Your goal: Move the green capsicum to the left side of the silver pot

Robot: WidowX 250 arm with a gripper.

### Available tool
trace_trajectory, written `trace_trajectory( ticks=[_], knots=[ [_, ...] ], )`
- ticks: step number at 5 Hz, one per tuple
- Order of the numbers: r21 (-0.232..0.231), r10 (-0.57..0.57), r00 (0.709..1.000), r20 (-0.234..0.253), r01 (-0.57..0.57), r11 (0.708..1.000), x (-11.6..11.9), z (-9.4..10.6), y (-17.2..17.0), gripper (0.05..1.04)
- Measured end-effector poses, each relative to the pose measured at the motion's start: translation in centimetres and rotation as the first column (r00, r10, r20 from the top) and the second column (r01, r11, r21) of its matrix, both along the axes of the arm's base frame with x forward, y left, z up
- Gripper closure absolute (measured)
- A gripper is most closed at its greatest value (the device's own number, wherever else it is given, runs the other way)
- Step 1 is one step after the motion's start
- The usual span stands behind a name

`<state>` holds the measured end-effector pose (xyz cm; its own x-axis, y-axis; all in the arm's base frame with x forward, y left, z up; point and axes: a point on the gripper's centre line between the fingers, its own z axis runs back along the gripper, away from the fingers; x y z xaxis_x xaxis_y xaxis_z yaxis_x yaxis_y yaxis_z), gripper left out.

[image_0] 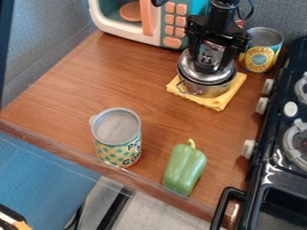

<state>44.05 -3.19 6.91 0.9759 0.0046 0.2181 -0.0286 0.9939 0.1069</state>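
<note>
Green capsicum (185,170) lies on the wooden counter (78,76), at the lower middle of the frame, to the right of the big can (117,137). Gripper (211,63) is at the upper right, over the silver pot (207,89), its two fingers standing apart; if it touches the lid (195,71), I cannot tell.

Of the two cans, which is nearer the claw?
The yellow-labelled can beside the stove: it stands just right of the claw in the picture, while the green-dotted can is well away, by the green capsicum.
</note>
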Motion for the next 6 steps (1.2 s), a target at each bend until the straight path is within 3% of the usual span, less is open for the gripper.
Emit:
trace_trajectory(
  ticks=[3,6],
  knots=[
    [-0.007,-0.008,1.0,-0.018,0.008,1.0,0.0,0.1,-0.4,0.084],
    [-0.042,-0.114,0.988,0.104,0.119,0.992,-0.5,6.3,-2.4,0.084]
  ],
)
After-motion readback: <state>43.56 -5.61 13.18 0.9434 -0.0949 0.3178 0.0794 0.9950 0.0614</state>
